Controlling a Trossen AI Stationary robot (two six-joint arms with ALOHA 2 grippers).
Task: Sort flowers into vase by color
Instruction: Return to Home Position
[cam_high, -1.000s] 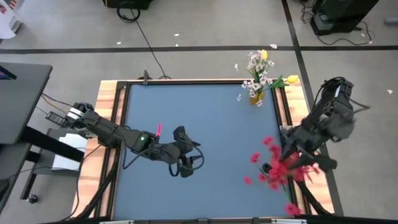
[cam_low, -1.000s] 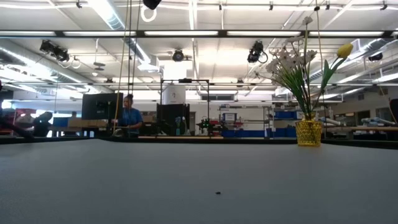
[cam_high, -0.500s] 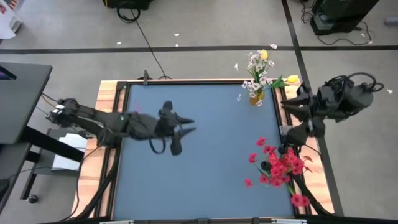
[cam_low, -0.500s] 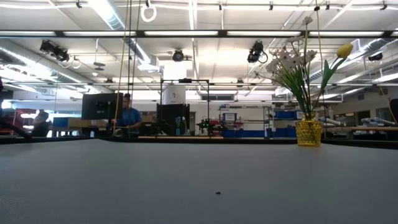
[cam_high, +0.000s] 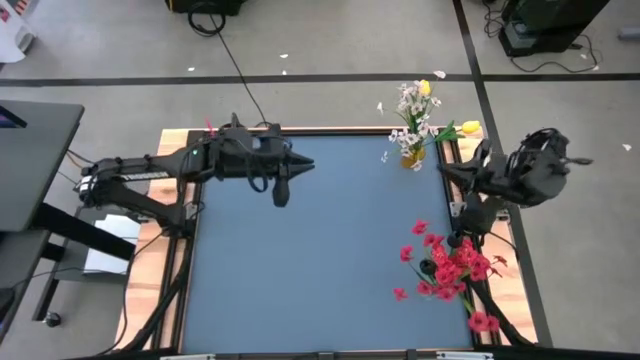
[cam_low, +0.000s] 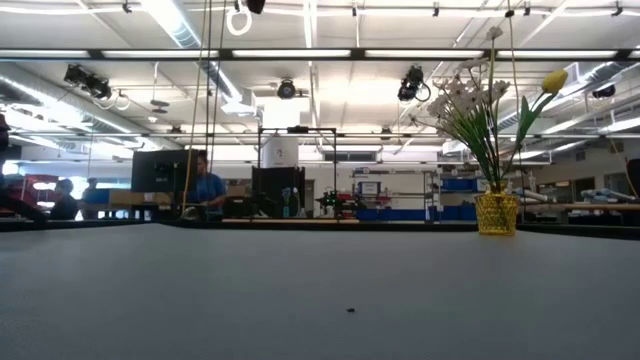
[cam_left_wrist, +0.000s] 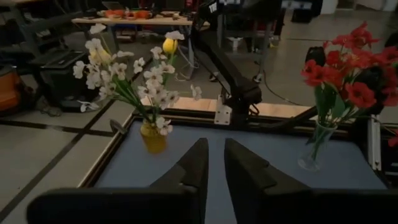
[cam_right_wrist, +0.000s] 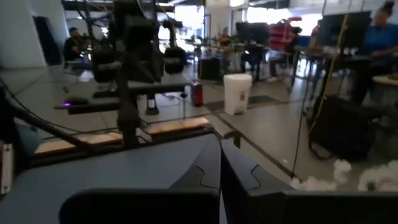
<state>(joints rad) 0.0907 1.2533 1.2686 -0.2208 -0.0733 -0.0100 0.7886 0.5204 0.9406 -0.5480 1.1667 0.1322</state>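
Hall: open workshop with strip lights on the ceiling, and benches and monitors far behind the yellow vase (cam_low: 496, 213). A person (cam_low: 207, 186) in blue sits at a screen back there. The grey concrete floor (cam_high: 330, 40) has dark tape lines and a few loose white petals (cam_high: 283, 57).

Table (cam_high: 168, 170): wooden rim, dark frame and a blue-grey mat (cam_high: 320, 250) with one tiny dark speck (cam_low: 350, 309).

Left arm (cam_high: 150, 168): stretched along the edge that the yellow vase stands by. The left gripper (cam_left_wrist: 216, 149) is level with that vase and well apart from it across the mat. Its fingers are parted by a narrow gap and hold nothing.

Right arm (cam_high: 530, 172): folded outside the rim. The right gripper (cam_right_wrist: 219, 155) is near the yellow vase, fingers pressed together, empty.

Red flowers (cam_high: 450, 268): a loose, bright cluster on green stems in a clear vase (cam_left_wrist: 314, 152). It stands on the same side edge as the yellow vase, well apart from it. Two dark heads (cam_left_wrist: 316, 55) show among the reds.

White sprays (cam_high: 408, 108): many small blossoms on thin green stems, fanned upright in the yellow vase.

Yellow tulips (cam_high: 470, 128): closed buds in the same yellow vase. One leans outward over the rim, the other rises above the whites.

Yellow vase: small, amber, faceted, at a corner of the mat.
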